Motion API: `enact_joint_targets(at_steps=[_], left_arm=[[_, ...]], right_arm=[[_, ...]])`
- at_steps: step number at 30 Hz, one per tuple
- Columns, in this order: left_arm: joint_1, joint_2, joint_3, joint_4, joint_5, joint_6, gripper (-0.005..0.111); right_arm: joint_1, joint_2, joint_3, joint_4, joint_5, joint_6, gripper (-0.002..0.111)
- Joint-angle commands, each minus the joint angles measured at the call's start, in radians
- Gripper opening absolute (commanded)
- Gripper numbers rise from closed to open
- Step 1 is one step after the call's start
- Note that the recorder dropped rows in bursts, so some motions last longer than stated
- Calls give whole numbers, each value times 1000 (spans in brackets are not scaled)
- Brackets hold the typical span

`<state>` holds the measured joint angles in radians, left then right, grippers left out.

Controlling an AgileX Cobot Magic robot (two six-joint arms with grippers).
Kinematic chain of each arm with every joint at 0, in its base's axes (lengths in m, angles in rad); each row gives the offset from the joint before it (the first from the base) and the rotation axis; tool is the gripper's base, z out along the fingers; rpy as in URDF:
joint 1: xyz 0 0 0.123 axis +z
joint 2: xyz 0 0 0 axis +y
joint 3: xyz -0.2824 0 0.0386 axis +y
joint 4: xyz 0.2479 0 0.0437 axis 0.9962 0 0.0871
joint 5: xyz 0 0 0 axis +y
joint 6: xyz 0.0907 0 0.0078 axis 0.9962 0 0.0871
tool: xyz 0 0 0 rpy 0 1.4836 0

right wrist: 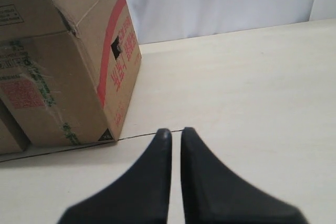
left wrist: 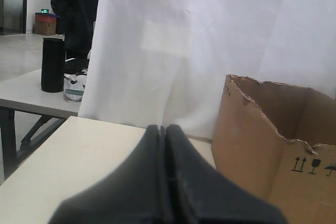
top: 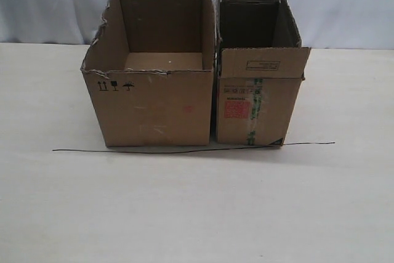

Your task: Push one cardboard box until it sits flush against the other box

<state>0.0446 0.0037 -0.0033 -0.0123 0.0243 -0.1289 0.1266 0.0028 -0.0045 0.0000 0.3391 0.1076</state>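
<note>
The narrower cardboard box, with a red square label, a green tape stripe and raised flaps, stands to the right of the other box. That one is wider, with a torn rim and black handling symbols. Only a thin dark slit shows between their sides, and their fronts line up. Neither gripper appears in the exterior view. My left gripper is shut and empty, off the outer side of the other box. My right gripper is shut but for a hairline gap, holding nothing, a short way off the cardboard box.
A thin black wire lies on the pale table along the boxes' front edges, also visible as the wire in the right wrist view. A white curtain hangs behind. A black cylinder stands on another table beyond.
</note>
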Motion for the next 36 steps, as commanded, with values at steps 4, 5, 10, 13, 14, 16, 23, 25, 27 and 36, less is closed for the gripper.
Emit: enact_joint_targets(at_steps=[4,5,10,13,14,16,23,25,27,36], left_arm=[[0,-4,3,2,-9,-4,0],[0,-4,3,2,-9,-4,0],[0,-4,3,2,-9,-4,0],[0,-4,3,2,-9,-4,0],[0,-4,3,2,-9,-4,0],[0,-4,3,2,-9,-4,0],[0,-4,3,2,-9,-4,0],[0,-4,3,2,-9,-4,0],[0,-4,3,2,-9,-4,0],[-54,-4,3,2,-9,-4,0]], right_arm=[[3,-3,5,0,-1,5,5],[3,-3,5,0,-1,5,5],[-27,-3,5,0,-1,5,5],[-68,-3,5,0,2,7,5],[-74,-3,5,0,2,7,5],[-79,-3,5,0,2,7,5],[-79,-3,5,0,2,7,5],[-79,-3,5,0,2,7,5],[-79,-3,5,0,2,7,5],[-77,-3,5,-15,2,7,5]])
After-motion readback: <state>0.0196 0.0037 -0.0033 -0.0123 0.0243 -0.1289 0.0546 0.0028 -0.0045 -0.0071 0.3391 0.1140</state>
